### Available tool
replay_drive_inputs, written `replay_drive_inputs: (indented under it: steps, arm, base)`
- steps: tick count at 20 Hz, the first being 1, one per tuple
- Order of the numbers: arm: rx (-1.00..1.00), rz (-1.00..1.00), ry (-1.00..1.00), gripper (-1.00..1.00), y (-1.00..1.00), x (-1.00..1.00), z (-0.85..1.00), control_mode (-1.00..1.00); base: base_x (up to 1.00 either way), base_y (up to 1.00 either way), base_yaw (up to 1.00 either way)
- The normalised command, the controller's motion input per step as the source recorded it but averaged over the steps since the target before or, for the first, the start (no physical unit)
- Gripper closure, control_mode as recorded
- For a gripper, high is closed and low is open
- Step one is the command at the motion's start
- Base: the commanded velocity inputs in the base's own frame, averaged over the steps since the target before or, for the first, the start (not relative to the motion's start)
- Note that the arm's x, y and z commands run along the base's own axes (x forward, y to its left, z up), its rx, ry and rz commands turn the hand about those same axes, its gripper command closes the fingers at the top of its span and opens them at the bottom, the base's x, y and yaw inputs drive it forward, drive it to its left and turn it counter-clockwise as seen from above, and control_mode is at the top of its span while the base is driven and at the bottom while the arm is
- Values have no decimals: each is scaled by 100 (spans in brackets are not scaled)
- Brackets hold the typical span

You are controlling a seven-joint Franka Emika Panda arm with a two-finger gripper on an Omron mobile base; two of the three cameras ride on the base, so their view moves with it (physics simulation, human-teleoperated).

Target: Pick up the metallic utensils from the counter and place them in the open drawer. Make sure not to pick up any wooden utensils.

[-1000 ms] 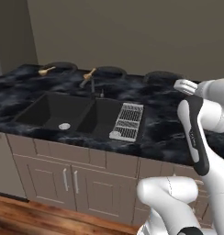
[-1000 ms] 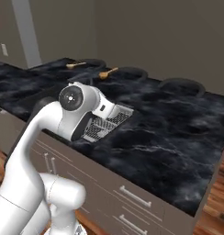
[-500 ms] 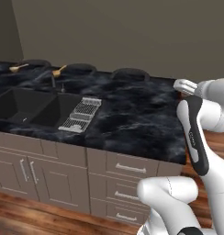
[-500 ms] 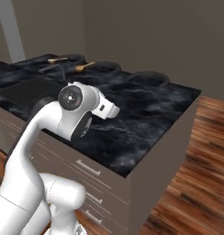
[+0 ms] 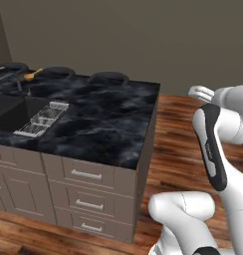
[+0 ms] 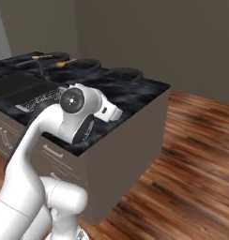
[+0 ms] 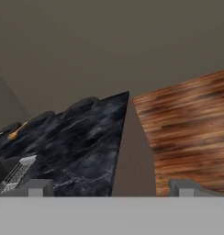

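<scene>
The black marble counter [image 5: 108, 117] [image 6: 130, 89] [image 7: 86, 142] ends at a corner near the middle of each view. A tan wooden spoon [image 5: 32, 74] [image 6: 65, 61] [image 7: 16, 133] lies far back on the left of it, and a second wooden spoon [image 6: 41, 57] lies beyond. The metallic utensils and the open drawer are out of view. My gripper [image 7: 113, 188] is open, with its tips wide apart and nothing between them. It is held up off the counter's right end, facing the corner and the floor.
A sink with a wire rack [image 5: 41, 119] [image 6: 41, 98] [image 7: 13, 176] sits left in the counter. Dark round stool backs line the back edge. The cabinet drawers [image 5: 86, 174] below are shut. Wooden floor [image 5: 178, 139] [image 6: 191, 154] lies right of the counter's end.
The whole picture has slid left: the base has driven right along the counter, bringing its right end and the wooden floor into view. The arm keeps its pose, gripper still open.
</scene>
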Motion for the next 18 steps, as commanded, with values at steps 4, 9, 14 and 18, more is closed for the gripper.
replay_drive_inputs:
  steps: [4,9,14,18]
  arm:
    - [0,0,0,-100,0,0,0,100]
    - [0,0,0,-100,0,0,0,100]
    - [0,0,0,-100,0,0,0,100]
    - [0,0,0,-100,0,0,0,100]
  base:
    - [46,-100,15]
    - [37,-100,32]
    - [29,-100,37]
    - [23,-100,42]
